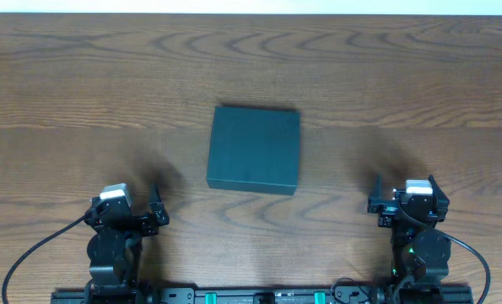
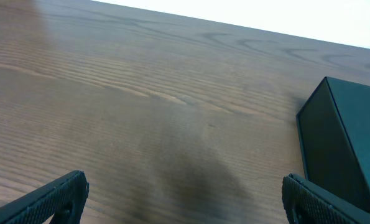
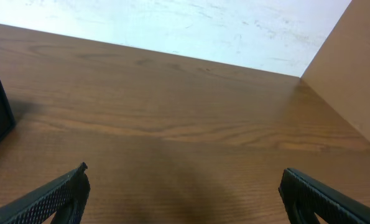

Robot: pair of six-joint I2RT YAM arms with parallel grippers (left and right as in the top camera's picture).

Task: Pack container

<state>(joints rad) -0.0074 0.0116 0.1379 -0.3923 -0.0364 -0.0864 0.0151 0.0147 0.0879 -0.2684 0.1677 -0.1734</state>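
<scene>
At centre — matte teal container [image 1: 254, 149], closed.

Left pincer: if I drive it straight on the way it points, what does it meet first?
Probably nothing: in the left wrist view the open left pincer points along bare table; the container sits off to its right, seemingly outside that line.

You have a wooden table [image 1: 65, 84] filling nearly every view, its brown top marked with long wavy grain running side to side. Past the table's far edge you see a white surface [image 3: 203, 31], faintly scuffed (wall or floor, you cannot tell which). At the table's right side, toward the far corner, a plain tan panel [image 3: 352, 74] meets the wood. Light falls evenly on the table, leaving only soft, blurred shadows [image 2: 191, 168] on its top.
</scene>
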